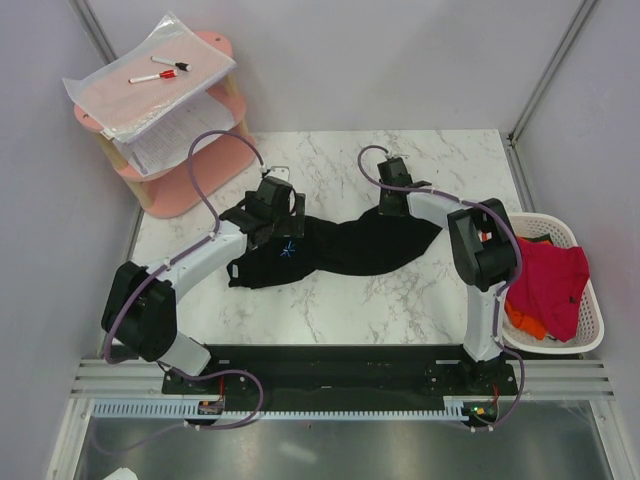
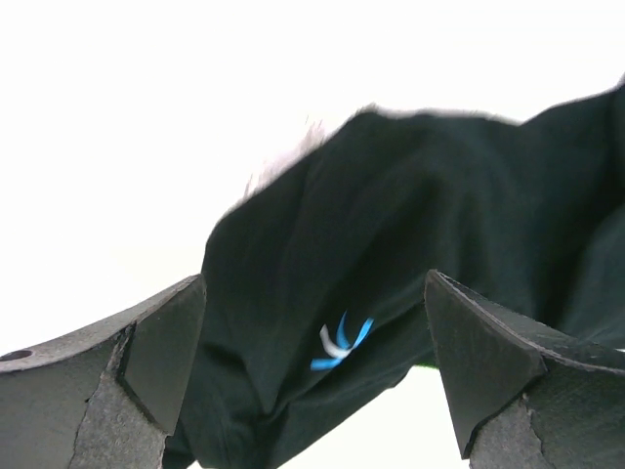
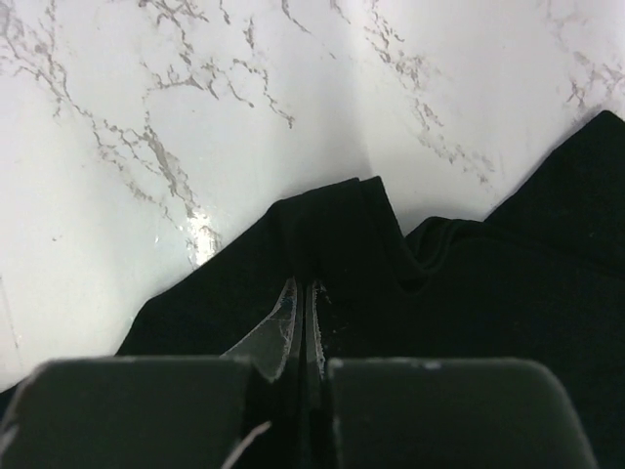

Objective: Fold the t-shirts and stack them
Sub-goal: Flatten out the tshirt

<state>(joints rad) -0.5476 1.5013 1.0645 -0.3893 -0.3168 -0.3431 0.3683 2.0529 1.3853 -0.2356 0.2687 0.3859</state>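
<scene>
The large black t-shirt [image 1: 345, 245] lies crumpled across the middle of the marble table. My left gripper [image 1: 272, 225] hovers open over the shirt's left part. In the left wrist view its fingers [image 2: 161, 362] stand wide apart, with black cloth [image 2: 410, 225] and a small blue and white logo [image 2: 337, 344] between them. My right gripper [image 1: 393, 207] is at the shirt's far edge. In the right wrist view it [image 3: 305, 313] is shut on a raised fold of the black cloth [image 3: 337, 230]. A red shirt [image 1: 548, 285] and an orange one [image 1: 525, 322] lie in the basket.
The white slatted basket [image 1: 590, 335] stands at the table's right edge beside the right arm. A pink three-tier shelf [image 1: 190, 185] with papers and markers stands at the back left. Bare marble [image 1: 340, 310] lies in front of the shirt.
</scene>
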